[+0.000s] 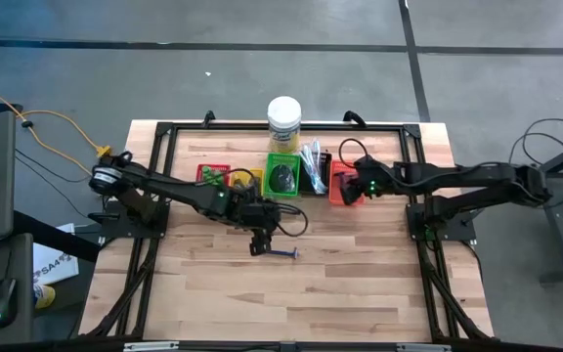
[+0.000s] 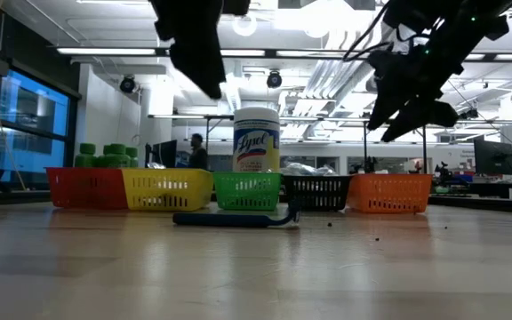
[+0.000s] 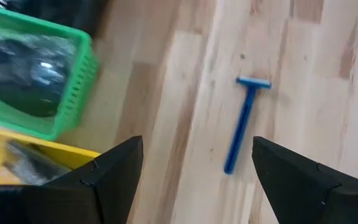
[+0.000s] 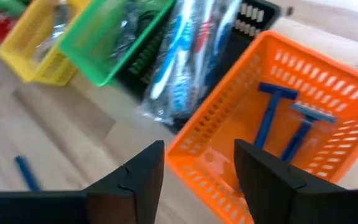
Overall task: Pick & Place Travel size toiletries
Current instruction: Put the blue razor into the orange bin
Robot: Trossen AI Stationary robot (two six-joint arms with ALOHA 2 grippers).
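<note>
- Overhead, the left gripper [image 1: 259,241] hangs above the bare wood in front of the row of baskets, with a loose blue razor [image 1: 282,254] lying just beside it on the table [image 1: 360,284]. The right gripper [image 1: 350,188] sits over the orange basket [image 1: 337,193] at the row's right end. Both arms work near the same short row; a sideways reach by either could, in my judgement, knock a basket or the white-lidded jar [image 1: 283,125] behind them.
- At table height, the razor [image 2: 235,219] lies flat and low on the wood in front of the green basket [image 2: 247,190], with both arms raised above it. So thin an item is easy to press against the table, or to skid away, if the fingers descend off-centre.
- From the left wrist, the left gripper [image 3: 194,174] stands wide open, its fingers spread to either side of the razor [image 3: 243,122], not touching it. The handle lies roughly along the gap, not across it, so the fingers would close on its thin sides; a closure there could roll it or miss it.
- From the right wrist, the right gripper [image 4: 197,177] is parted and empty over the orange basket [image 4: 229,112], where two razors [image 4: 289,121] lie on the mesh. Pulling away low could catch the basket rim and drag it against the black basket [image 4: 253,15] next to it.
</note>
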